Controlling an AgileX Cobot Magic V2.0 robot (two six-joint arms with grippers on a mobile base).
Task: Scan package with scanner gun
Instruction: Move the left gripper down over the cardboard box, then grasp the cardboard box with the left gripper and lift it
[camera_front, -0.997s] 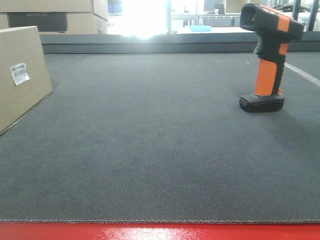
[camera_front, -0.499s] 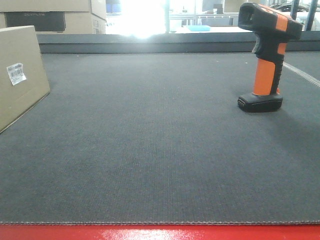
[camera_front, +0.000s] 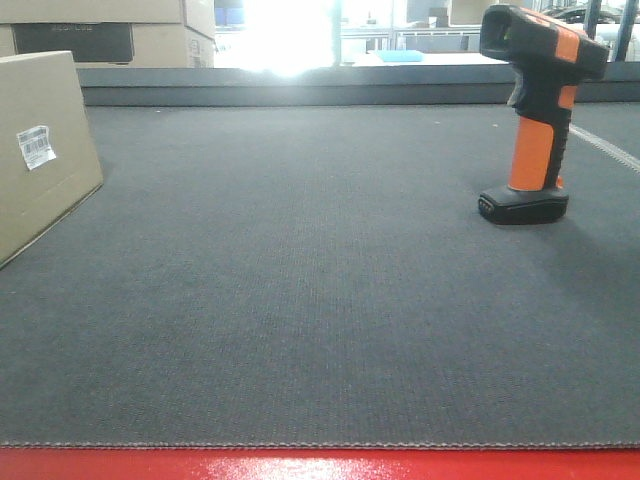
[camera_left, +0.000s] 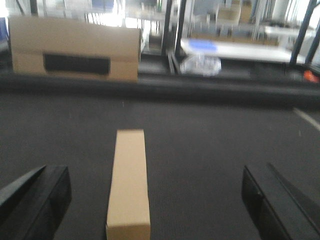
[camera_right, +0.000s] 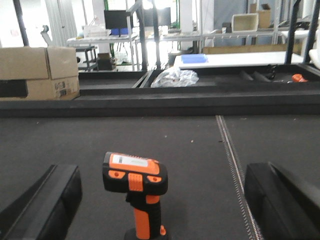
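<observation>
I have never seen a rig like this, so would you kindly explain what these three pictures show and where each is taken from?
This is a two-armed robot; each arm ends in a two-fingered gripper with a camera at the wrist. The front-facing picture looks across a dark mat: the package, a brown cardboard box with a white barcode label, stands at the picture's left, and the scanner gun stands upright on its base at the right. The left wrist picture looks past the open left gripper at the package. The right wrist picture does the same with the open right gripper and the scanner gun. Neither gripper holds anything. The other cardboard boxes sit beyond the mat.
</observation>
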